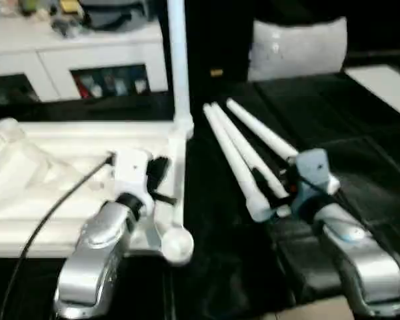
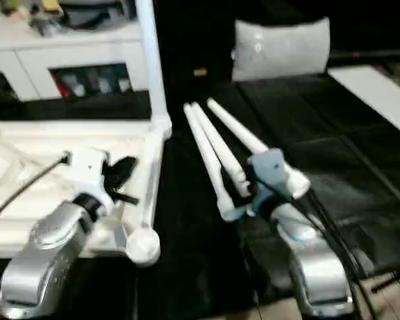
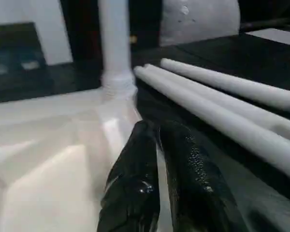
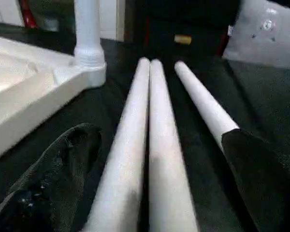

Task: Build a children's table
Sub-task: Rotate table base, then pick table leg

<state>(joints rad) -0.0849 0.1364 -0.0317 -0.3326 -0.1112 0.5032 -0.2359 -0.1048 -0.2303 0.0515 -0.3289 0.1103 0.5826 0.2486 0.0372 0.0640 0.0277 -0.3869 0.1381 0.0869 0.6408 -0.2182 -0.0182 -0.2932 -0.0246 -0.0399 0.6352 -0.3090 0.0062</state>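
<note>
From the head views, the table top [image 1: 60, 173] was seen lying underside up, one leg [image 1: 178, 60] already standing in its far corner socket. Three loose legs [image 1: 243, 157] were laid alongside, presumably kept within reach. In the left wrist view, the left gripper [image 3: 157, 140] was found pinched nearly closed, empty, over the rim. In the right wrist view, the right gripper [image 4: 157, 154] was spread wide around the loose legs, gripping none.

Dim, soft-focus frames; glaring whites, black surroundings.
</note>
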